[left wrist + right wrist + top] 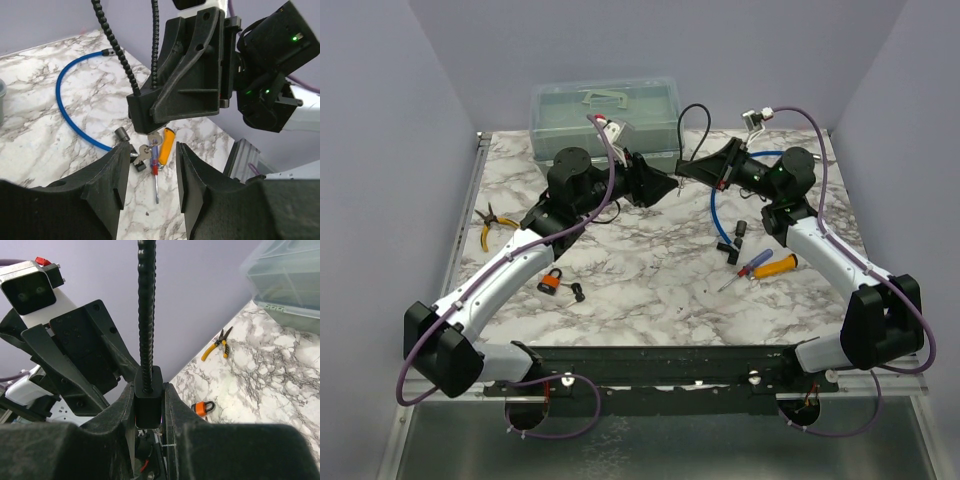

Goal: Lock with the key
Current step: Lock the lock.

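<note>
My right gripper [686, 168] is shut on a black cable lock body [148, 396], and its ribbed black cable [146, 305] rises from the top and loops above the table [692, 120]. In the left wrist view the lock body [144, 116] sits between the right fingers [187, 75], with a small bunch of silver keys [148, 146] hanging under it. My left gripper [665, 187] is open and empty, its jaws [152, 152] just short of the keys, pointing at the right gripper. Both are raised above the table's back middle.
An orange padlock [551, 282] with a small key [578, 292] lies front left, yellow pliers [492, 225] at the left edge. A blue cable [718, 205], black bits [735, 240] and two screwdrivers [760, 265] lie right. A clear box [605, 110] stands at the back.
</note>
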Controlling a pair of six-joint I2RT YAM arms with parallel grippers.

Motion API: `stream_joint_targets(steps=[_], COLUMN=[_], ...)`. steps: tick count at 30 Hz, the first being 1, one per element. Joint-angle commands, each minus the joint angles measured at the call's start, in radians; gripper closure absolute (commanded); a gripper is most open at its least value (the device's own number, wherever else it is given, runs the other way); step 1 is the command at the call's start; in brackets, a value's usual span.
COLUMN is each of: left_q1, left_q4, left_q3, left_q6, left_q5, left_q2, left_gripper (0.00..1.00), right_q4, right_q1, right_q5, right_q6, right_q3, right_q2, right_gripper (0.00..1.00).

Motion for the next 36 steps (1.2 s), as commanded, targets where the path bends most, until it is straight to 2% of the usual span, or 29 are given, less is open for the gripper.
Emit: stream_joint_targets(steps=[1, 14, 30, 36], left_q1=[-0.016, -0.036, -0.044, -0.043], left_q4=[0.109, 0.168, 0.192, 0.200], left_q3=[-0.015, -0.011, -0.022, -0.018], left_q6=[-0.062, -0.104, -0.124, -0.118], left_q5=[0.039, 0.004, 0.015, -0.042], left_q2=[0.016, 0.061, 0.074, 0.083], left_gripper=[0.54, 0.65, 0.66, 0.68], right_q4=[0.073, 0.093, 0.067, 0.005], right_q1=[-0.003, -0.003, -0.003, -0.003], right_q5=[0.020, 0.033, 0.071, 0.128], right_q6=[0.024, 0.056, 0.048, 0.065], right_q3=[0.011, -0.019, -0.030, -0.038], right_q2=[-0.017, -0.049, -0.059, -0.058], right_gripper=[0.99, 0.99, 0.99, 1.00])
